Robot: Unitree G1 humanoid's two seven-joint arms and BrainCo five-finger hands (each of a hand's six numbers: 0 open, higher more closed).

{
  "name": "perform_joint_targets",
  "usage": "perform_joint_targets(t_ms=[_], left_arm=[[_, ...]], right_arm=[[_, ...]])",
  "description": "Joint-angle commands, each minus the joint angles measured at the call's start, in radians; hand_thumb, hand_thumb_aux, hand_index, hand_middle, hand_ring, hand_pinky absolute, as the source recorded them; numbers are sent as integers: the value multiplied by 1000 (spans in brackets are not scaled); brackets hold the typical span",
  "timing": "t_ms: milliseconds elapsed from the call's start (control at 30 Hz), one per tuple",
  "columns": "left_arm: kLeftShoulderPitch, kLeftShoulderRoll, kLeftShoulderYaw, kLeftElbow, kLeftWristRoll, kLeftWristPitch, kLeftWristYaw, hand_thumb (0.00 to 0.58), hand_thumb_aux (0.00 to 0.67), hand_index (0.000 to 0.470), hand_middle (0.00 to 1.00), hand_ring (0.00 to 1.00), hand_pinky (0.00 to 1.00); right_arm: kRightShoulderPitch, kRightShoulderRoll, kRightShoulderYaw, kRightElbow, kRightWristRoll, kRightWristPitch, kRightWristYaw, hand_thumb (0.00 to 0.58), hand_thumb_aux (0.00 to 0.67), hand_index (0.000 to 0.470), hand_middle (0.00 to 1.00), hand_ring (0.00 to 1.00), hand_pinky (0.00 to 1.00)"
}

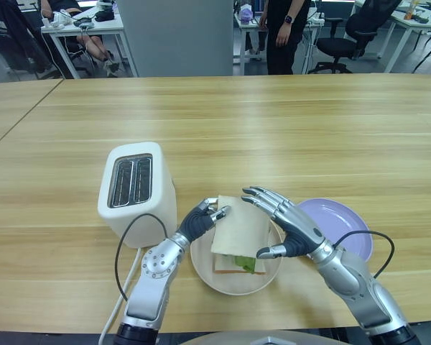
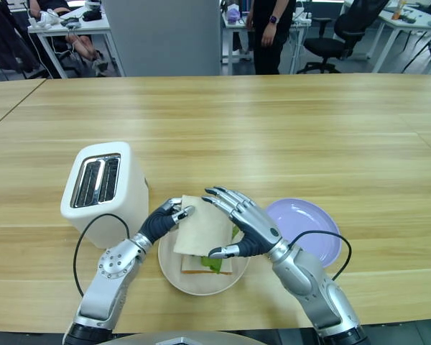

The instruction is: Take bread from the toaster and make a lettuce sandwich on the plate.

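Note:
A white toaster (image 1: 136,190) stands at the left with both slots dark and empty. Right of it, a cream plate (image 1: 233,286) holds a bottom bread slice (image 1: 225,269) with green lettuce (image 1: 246,264) on it. A top bread slice (image 1: 241,228) leans over them, its far edge raised. My left hand (image 1: 205,219) has its fingers curled, pinching that slice's upper left corner. My right hand (image 1: 291,224) is spread open against the slice's right side, with the thumb by its lower right edge.
A purple plate (image 1: 348,230) lies just right of the cream plate, partly under my right wrist. A black cable (image 1: 118,259) and a white cord (image 1: 118,305) run beside the toaster. Bare wooden table extends far behind.

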Motion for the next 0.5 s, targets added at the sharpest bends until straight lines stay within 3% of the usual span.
perform_joint_targets(t_ms=[33, 500], left_arm=[[18, -22, -23, 57, 9, -18, 32, 580, 670, 460, 1000, 1000, 1000], [44, -31, -36, 127, 70, -70, 129, 580, 670, 460, 1000, 1000, 1000]], right_arm=[[25, -16, 19, -13, -13, -10, 24, 0, 0, 0, 0, 0, 0], [48, -60, 40, 22, -1, -5, 68, 0, 0, 0, 0, 0, 0]])
